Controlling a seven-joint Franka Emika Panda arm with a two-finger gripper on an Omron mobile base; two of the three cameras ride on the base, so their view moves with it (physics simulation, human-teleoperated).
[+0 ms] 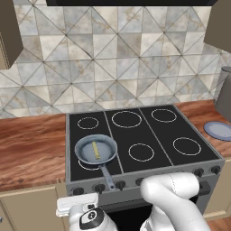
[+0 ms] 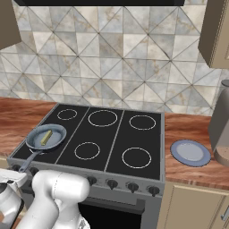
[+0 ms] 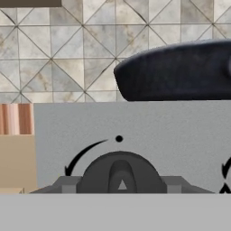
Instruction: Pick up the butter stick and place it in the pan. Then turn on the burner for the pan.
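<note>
Butter stick (image 1: 96, 150) sits in the pan (image 1: 85, 149) at the stove's (image 1: 180, 131) front-left corner, handle poking over the front edge. Hand view puts the claw (image 3: 121, 187) right at a knob (image 3: 121, 173), fingers (image 3: 67, 184) flanking it, contact unclear. Base views show the other rings bare, plate (image 2: 190, 152) on the tabletop (image 2: 188, 172).

The pan (image 1: 95, 150) covers most of the burner (image 1: 89, 166) beneath it. In the hand view the pan (image 3: 180, 72) runs off the right edge, and the stove knob (image 3: 121, 173) is cut off below, between the fingertips (image 3: 66, 185).
</note>
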